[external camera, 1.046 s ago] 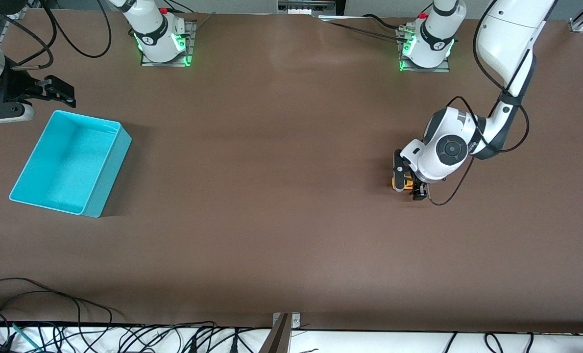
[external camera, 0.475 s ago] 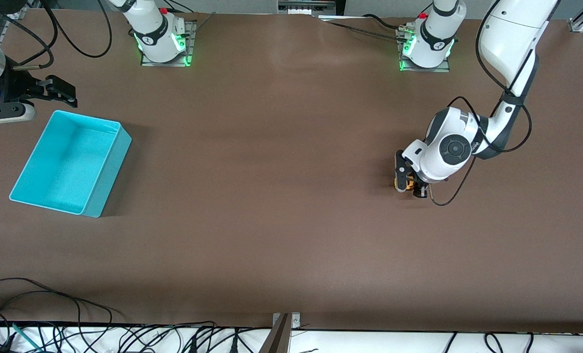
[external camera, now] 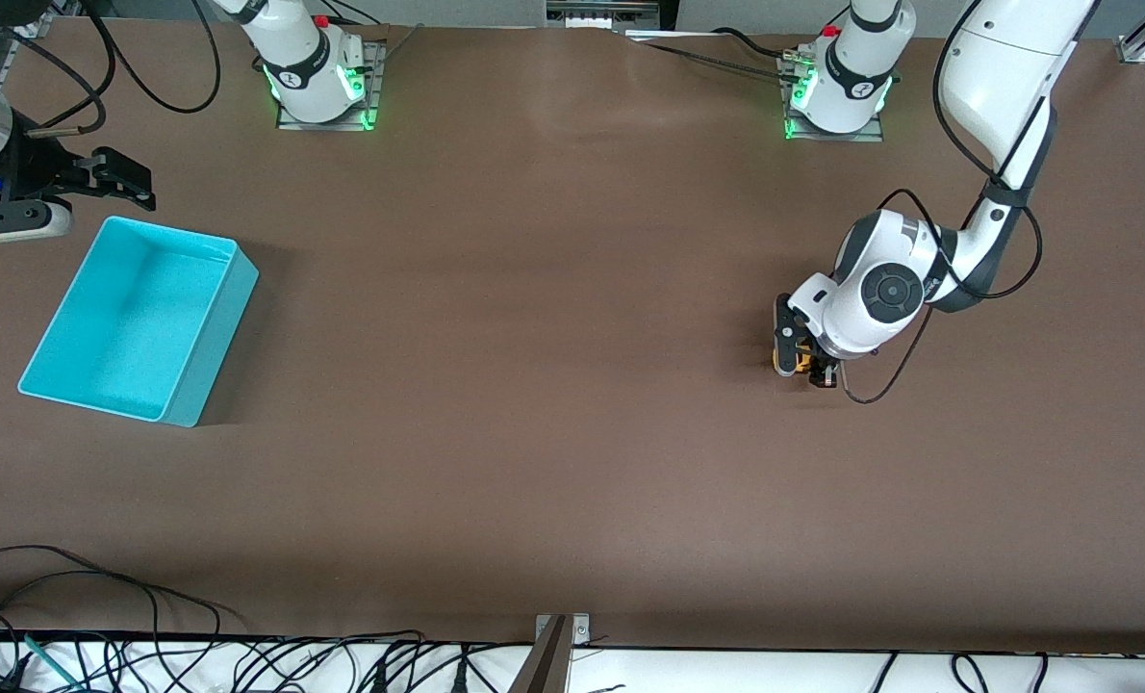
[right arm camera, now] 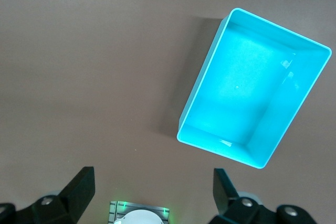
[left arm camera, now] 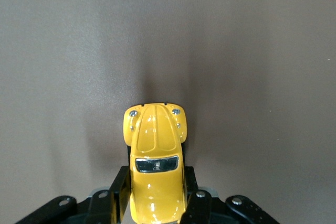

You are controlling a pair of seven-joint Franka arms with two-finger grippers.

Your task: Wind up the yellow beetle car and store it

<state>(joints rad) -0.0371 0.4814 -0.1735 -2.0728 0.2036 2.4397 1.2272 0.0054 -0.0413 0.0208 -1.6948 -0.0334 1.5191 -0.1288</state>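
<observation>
The yellow beetle car (external camera: pixel 801 362) stands on the brown table toward the left arm's end. In the left wrist view the yellow beetle car (left arm camera: pixel 155 140) sits between the black fingers (left arm camera: pixel 119 190), which press on both of its sides. My left gripper (external camera: pixel 805 368) is down at the table and shut on the car; it also shows in the left wrist view (left arm camera: pixel 156 198). My right gripper (external camera: pixel 115 183) is open and empty, up over the table's edge beside the turquoise bin (external camera: pixel 216 337). Its wide-spread fingers (right arm camera: pixel 79 190) show in the right wrist view.
The turquoise bin (right arm camera: pixel 199 98) is empty and stands at the right arm's end of the table. Both arm bases (external camera: pixel 318 91) (external camera: pixel 837 101) stand along the table's edge. Cables (external camera: pixel 101 597) lie at the edge nearest the front camera.
My left gripper's fingers have drawn in on the car's sides and the wrist has shifted slightly. My right gripper has barely moved.
</observation>
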